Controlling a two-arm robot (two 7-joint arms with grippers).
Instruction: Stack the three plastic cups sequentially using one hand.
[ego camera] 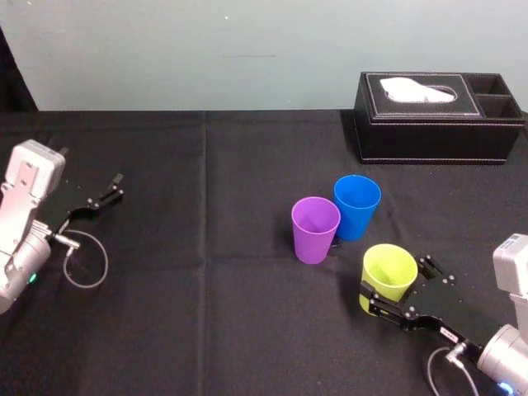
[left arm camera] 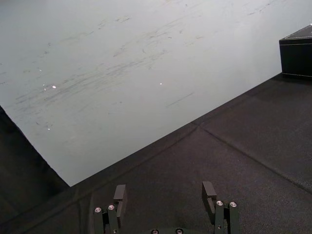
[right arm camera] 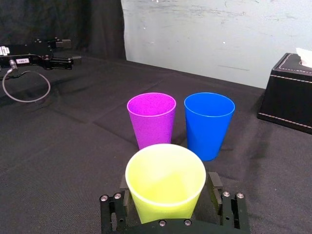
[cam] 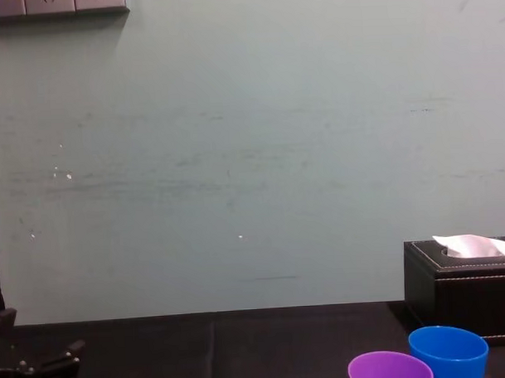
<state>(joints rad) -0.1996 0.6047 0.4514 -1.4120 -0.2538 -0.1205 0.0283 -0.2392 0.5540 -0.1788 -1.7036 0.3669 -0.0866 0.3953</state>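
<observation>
The right gripper [ego camera: 396, 282] sits at the lower right of the head view, open around the yellow-green cup [ego camera: 388, 271]. One black finger crosses the cup's near wall and the other lies behind it. In the right wrist view both fingers [right arm camera: 215, 183] stand either side of the cup below the rim. The cup is upright with its mouth up, and it seems to stand on the black tablecloth [ego camera: 206, 289].

The purple cup [ego camera: 315, 229] is up and to the left of the yellow-green cup in the head view. The blue cup [ego camera: 356, 206] is higher in the frame and slightly left. Both are upright and open-topped, just beside each other, with a narrow gap between their rims in the right wrist view.

Their long axes are vertical, so nesting likely needs a lift clear of the rims, a short carry up-left, then a straight drop. The right arm is far nearer. With the pair so close, a tilted descent could knock the neighbouring cup.

The black tissue box [ego camera: 429, 124] stands at the upper right, well clear. The left gripper [ego camera: 107, 196] rests at the left edge with its fingers spread and nothing between them.
</observation>
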